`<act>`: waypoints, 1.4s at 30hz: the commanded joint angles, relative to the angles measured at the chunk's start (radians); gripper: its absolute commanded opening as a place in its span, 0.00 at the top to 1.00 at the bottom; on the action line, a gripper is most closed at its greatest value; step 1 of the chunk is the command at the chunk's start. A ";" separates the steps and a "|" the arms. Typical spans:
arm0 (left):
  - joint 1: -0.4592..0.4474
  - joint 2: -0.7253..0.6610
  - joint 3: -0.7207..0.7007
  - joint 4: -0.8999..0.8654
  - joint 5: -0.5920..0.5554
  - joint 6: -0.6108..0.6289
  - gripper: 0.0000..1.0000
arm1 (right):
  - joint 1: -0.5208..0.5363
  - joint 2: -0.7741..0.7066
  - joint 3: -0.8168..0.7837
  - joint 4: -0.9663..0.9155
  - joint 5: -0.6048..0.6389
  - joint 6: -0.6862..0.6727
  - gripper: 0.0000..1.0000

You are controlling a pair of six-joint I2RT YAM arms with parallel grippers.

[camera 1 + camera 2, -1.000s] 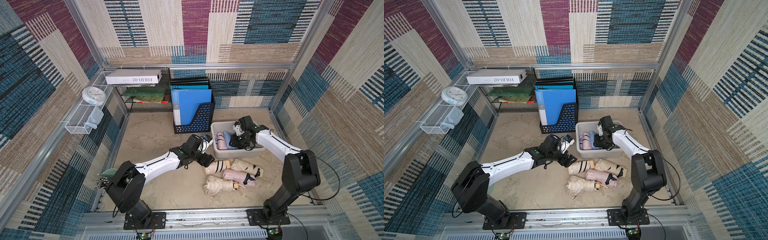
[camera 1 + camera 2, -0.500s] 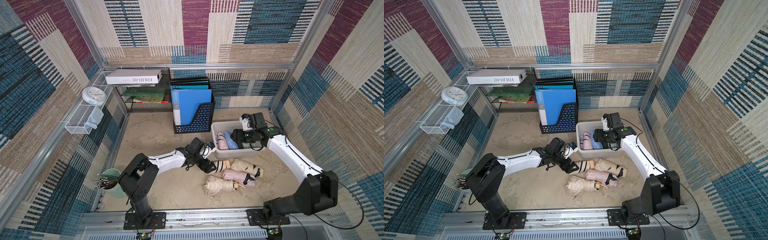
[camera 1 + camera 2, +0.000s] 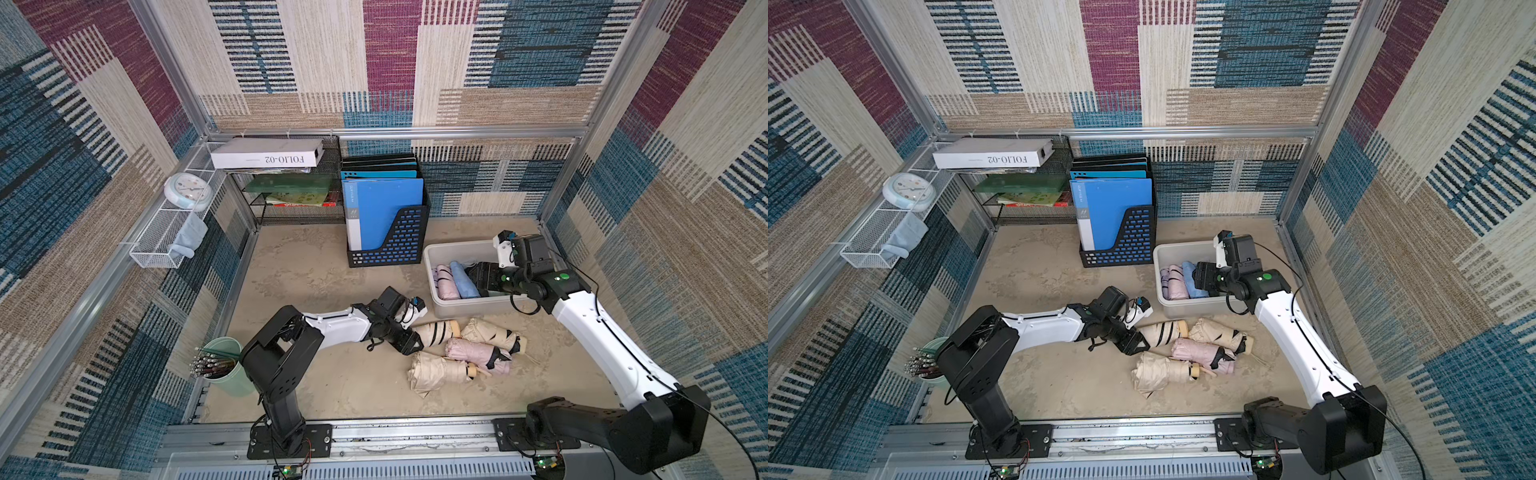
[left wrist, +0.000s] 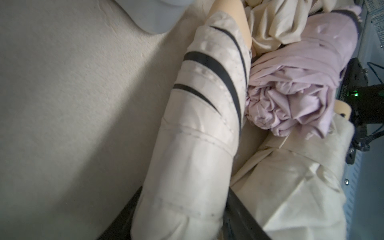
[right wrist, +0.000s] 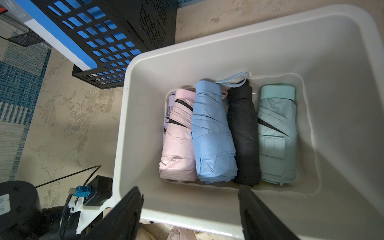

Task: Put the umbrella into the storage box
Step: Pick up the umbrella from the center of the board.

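The striped cream umbrella (image 3: 436, 332) (image 3: 1163, 331) (image 4: 197, 135) lies on its side on the tabletop (image 3: 316, 270), just in front of the storage box (image 3: 457, 308) (image 3: 1187, 309) and outside it, with its tan handle end pointing toward the right arm's side. The left end effector (image 3: 409, 340) (image 3: 1133, 341) (image 4: 182, 207) is closing on the canopy end of this umbrella; in the left wrist view a black finger (image 4: 241, 209) stands at each flank of the fabric. Touching or just beside it are three more folded umbrellas: a second cream umbrella (image 3: 490, 332), a pale pink umbrella (image 3: 478, 353) and a third cream umbrella (image 3: 436, 370), nearest the front edge. The storage box (image 5: 145, 104) stands upright beside a black file holder (image 3: 399, 245) of blue folders. Inside, side by side on the floor of the box, lie a pink boxed umbrella (image 5: 178, 145), a blue umbrella (image 5: 212, 141), a black umbrella (image 5: 243, 135) and a mint umbrella (image 5: 276, 135). The right end effector (image 3: 476, 280) (image 3: 1202, 278) (image 5: 190, 199) hangs over the box, released, its jaws standing well apart above the near wall. A green pen cup (image 3: 224, 365) stands by the left arm's base.
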 commanded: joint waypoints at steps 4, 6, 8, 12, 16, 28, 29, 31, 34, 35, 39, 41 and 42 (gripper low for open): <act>-0.001 -0.023 -0.037 0.033 -0.044 -0.045 0.63 | 0.000 -0.022 0.004 0.015 -0.017 -0.010 0.23; 0.000 -0.027 -0.059 0.090 -0.044 -0.072 0.69 | 0.000 -0.020 0.017 -0.004 -0.024 -0.017 0.23; 0.000 -0.021 -0.076 0.137 -0.034 -0.105 0.76 | 0.000 -0.014 0.035 -0.033 -0.028 -0.027 0.23; 0.000 -0.044 -0.106 0.177 -0.032 -0.154 0.89 | -0.001 -0.018 0.057 -0.048 -0.058 -0.026 0.24; 0.000 -0.132 -0.160 0.202 -0.078 -0.191 1.00 | 0.000 -0.016 0.083 -0.060 -0.092 -0.008 0.24; 0.000 -0.489 -0.321 0.179 -0.279 -0.364 1.00 | 0.046 -0.085 0.034 0.008 -0.176 0.197 0.20; 0.000 -0.530 -0.330 0.182 -0.300 -0.371 1.00 | 0.060 -0.089 0.030 0.023 -0.183 0.229 0.20; 0.000 -0.626 -0.356 0.194 -0.354 -0.386 1.00 | 0.105 -0.097 0.018 0.072 -0.203 0.315 0.18; 0.000 -0.753 -0.376 0.220 -0.418 -0.381 1.00 | 0.214 -0.106 -0.006 0.161 -0.184 0.430 0.16; 0.001 -0.783 -0.377 0.232 -0.436 -0.376 1.00 | 0.252 -0.106 -0.012 0.189 -0.170 0.457 0.15; 0.000 -0.850 -0.355 0.317 -0.479 -0.342 1.00 | 0.386 -0.091 -0.036 0.319 -0.122 0.550 0.11; -0.001 -0.847 -0.329 0.347 -0.479 -0.318 1.00 | 0.429 -0.071 -0.029 0.357 -0.093 0.571 0.09; -0.001 -0.841 -0.314 0.362 -0.477 -0.307 1.00 | 0.448 -0.058 -0.023 0.379 -0.076 0.580 0.08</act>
